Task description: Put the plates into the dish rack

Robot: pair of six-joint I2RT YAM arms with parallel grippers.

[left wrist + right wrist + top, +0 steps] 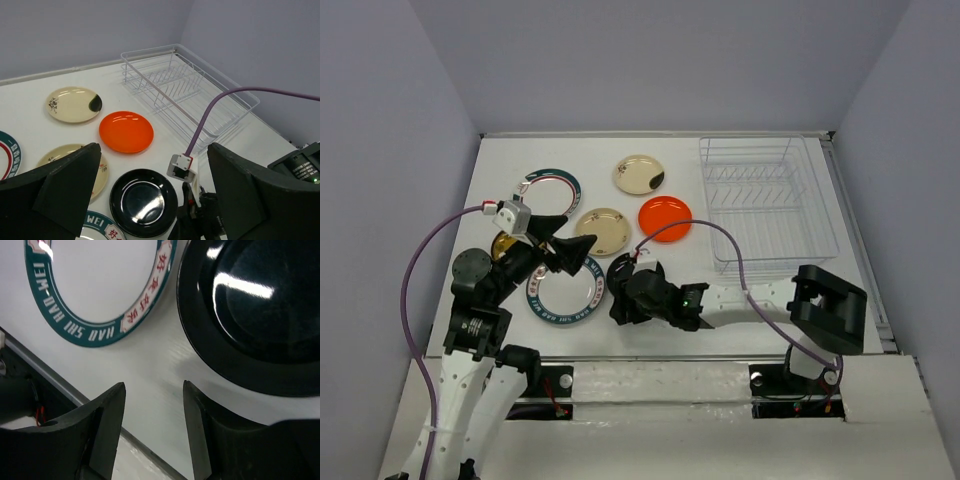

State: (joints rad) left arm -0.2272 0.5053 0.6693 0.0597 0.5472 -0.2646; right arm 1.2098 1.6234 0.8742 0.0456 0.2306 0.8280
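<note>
The wire dish rack stands at the back right with no plates in it; it also shows in the left wrist view. On the table lie an orange-red plate, two cream plates, two teal-rimmed plates, a glossy black plate and a gold plate mostly hidden under my left arm. My right gripper is open and low over the table, its jaws just beside the black plate's near rim. My left gripper is open and empty, raised above the plates.
The table's front edge lies close behind my right gripper. The teal-rimmed plate sits just left of the black one. My right arm's purple cable arcs over the orange-red plate towards the rack.
</note>
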